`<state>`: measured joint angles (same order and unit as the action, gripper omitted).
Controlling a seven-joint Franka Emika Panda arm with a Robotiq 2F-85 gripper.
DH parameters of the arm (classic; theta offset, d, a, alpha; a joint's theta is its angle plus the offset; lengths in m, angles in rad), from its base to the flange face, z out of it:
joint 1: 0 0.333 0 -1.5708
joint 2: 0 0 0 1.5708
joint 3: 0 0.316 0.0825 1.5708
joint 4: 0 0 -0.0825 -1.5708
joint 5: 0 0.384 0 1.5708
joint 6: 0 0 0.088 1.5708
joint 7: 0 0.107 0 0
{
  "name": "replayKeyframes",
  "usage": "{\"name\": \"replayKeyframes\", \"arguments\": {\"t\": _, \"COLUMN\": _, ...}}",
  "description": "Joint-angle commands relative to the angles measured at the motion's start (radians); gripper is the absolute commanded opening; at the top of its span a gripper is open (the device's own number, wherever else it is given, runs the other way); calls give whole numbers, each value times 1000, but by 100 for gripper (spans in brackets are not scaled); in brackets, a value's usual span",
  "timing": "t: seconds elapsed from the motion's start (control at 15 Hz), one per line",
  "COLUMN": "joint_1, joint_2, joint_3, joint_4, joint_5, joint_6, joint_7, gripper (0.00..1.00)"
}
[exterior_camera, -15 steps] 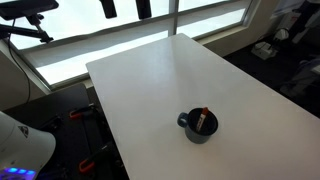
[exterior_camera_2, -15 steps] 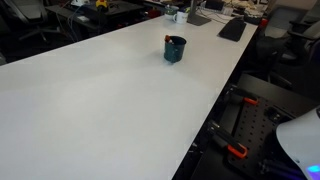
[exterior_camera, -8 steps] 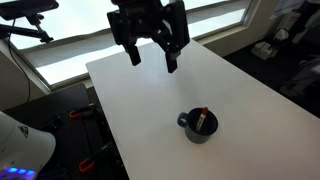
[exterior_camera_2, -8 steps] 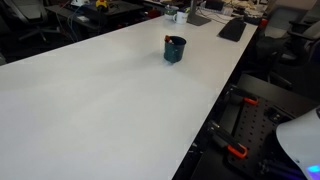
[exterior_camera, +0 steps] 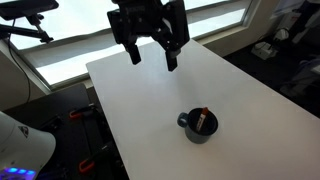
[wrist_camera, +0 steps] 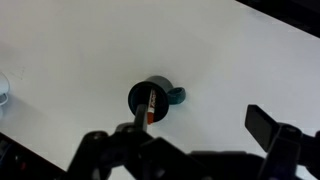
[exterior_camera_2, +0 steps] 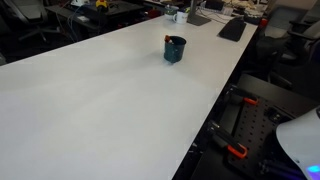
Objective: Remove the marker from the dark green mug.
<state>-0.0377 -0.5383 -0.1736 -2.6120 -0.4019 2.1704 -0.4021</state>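
The marker stands tilted inside the dark green mug, leaning on the rim. The mug sits on the white table, toward one end. The gripper hangs high over the same end, a little to the side of the mug, jaws spread wide and holding nothing. Judgement: the arm needs to travel a little across and down, closing across the marker's steep long axis.

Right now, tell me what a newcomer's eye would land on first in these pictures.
The dark green mug stands on the broad white table, with the marker leaning inside it. Above the table, in an exterior view, hangs the black gripper, jaws wide open and holding nothing.
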Motion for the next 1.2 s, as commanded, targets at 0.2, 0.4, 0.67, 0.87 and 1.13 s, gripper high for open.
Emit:
{"name": "replayKeyframes", "arguments": {"t": 0.2, "joint_1": -16, "joint_2": 99, "joint_3": -13, "joint_4": 0, "joint_5": -3, "joint_6": 125, "joint_7": -23, "gripper": 100}}
{"name": "replayKeyframes", "arguments": {"t": 0.4, "joint_1": -49, "joint_2": 226, "joint_3": -12, "joint_4": 26, "joint_5": -22, "joint_6": 209, "joint_7": 11, "gripper": 100}}
{"name": "replayKeyframes", "arguments": {"t": 0.67, "joint_1": -90, "joint_2": 379, "joint_3": -8, "joint_4": 71, "joint_5": -25, "joint_6": 310, "joint_7": 18, "gripper": 100}}
{"name": "replayKeyframes", "arguments": {"t": 0.87, "joint_1": -118, "joint_2": 501, "joint_3": -9, "joint_4": 139, "joint_5": -31, "joint_6": 352, "joint_7": 46, "gripper": 100}}
{"name": "replayKeyframes", "arguments": {"t": 1.13, "joint_1": -130, "joint_2": 620, "joint_3": -10, "joint_4": 235, "joint_5": 9, "joint_6": 338, "joint_7": 69, "gripper": 100}}
